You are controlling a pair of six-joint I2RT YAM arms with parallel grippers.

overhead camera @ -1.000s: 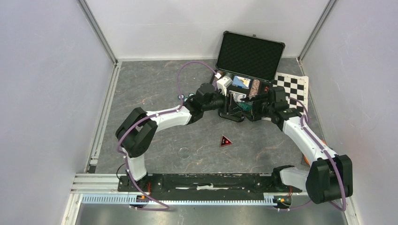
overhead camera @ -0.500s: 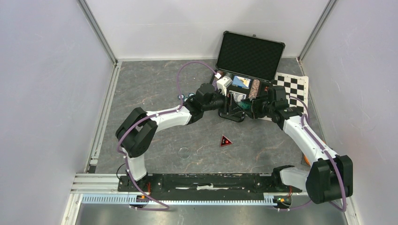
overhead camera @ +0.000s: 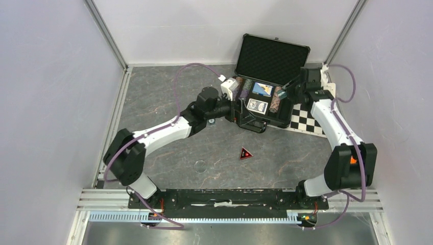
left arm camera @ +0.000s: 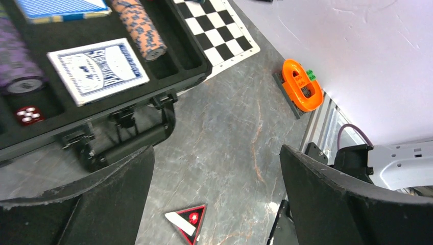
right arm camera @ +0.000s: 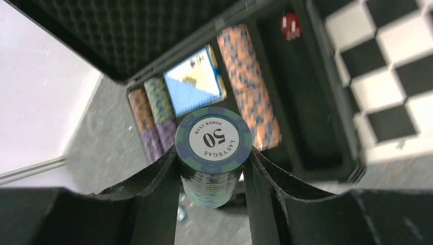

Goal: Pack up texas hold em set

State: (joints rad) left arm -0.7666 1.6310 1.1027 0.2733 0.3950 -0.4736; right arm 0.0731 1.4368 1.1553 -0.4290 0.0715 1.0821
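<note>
**Q:** Near side of the counter?
**A:** A red-and-black triangular marker (overhead camera: 246,153) is noted mid-counter. Beyond it, the left gripper (left arm camera: 215,149) is seen spread wide, nothing held, at the handle side of the case (left arm camera: 179,51).

**Q:** The chips?
**A:** A green chip stack (right arm camera: 213,140), top face marked 50, is clamped in the right gripper (right arm camera: 213,155) above the case's right end, toward the far right corner. The lid (overhead camera: 273,61) is propped open at the far edge.

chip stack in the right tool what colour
The chip stack is green with blue edge marks, white 50 centre; right wrist view.
</note>
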